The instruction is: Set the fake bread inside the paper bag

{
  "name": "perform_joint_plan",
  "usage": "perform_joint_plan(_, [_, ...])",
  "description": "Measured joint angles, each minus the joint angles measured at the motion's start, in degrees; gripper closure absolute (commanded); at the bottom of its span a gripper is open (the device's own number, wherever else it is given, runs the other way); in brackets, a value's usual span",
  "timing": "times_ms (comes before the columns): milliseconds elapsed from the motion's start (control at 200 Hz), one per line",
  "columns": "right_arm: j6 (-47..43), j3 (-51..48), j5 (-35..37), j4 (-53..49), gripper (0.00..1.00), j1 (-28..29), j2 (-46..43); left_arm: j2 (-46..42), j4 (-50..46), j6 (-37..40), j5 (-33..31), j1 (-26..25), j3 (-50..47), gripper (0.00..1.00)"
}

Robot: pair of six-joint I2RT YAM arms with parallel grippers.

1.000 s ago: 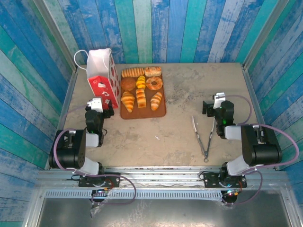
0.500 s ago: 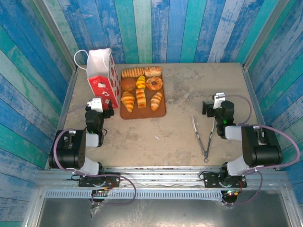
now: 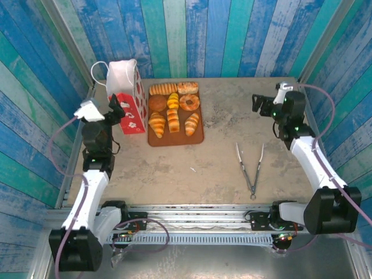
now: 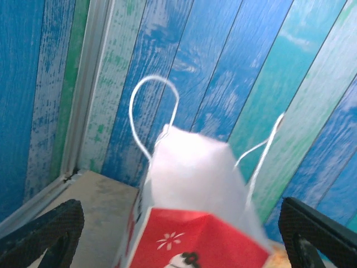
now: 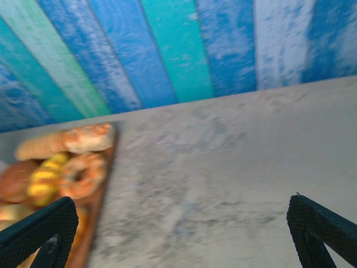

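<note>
Change showed on both sides: the left gripper (image 3: 118,109), wide and empty, had risen to face the one paper bag (image 3: 129,96) at back left, beside one tray (image 3: 197,138) holding eight pieces of fake bread (image 3: 173,110). One pair of tongs (image 3: 251,165) lay rightward; the right gripper (image 3: 260,104), raised too, gaped empty.

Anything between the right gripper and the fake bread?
No. In the top view, bare table runs from the right gripper to the tray of fake bread; the tongs lie nearer the arm bases, off that line.
</note>
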Motion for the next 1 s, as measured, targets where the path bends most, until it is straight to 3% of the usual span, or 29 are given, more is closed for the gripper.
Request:
perform_joint_plan(245, [7.67,12.74,-5.79,-15.63,0.00,10.32,15.10,-9.07,-20.13,-5.09,4.52,0.00,2.73,0.06])
perform_joint_plan(486, [10.75,23.93,-5.86,-23.02,0.18,15.45,30.97,-15.78,-30.99,-6.45,7.52,0.00,-1.64,0.06])
perform_joint_plan(661, [12.11,31.69,-5.73,-25.05,0.38,17.38,39.30,-15.93,-32.57,-6.47,8.31,0.00,-1.92,0.06])
perform_joint_plan(1002, [12.81,45.00,-6.10,-26.86,0.53,18.67,53.31,-12.37,-32.46,-6.56,9.33,0.00,-1.92,0.06])
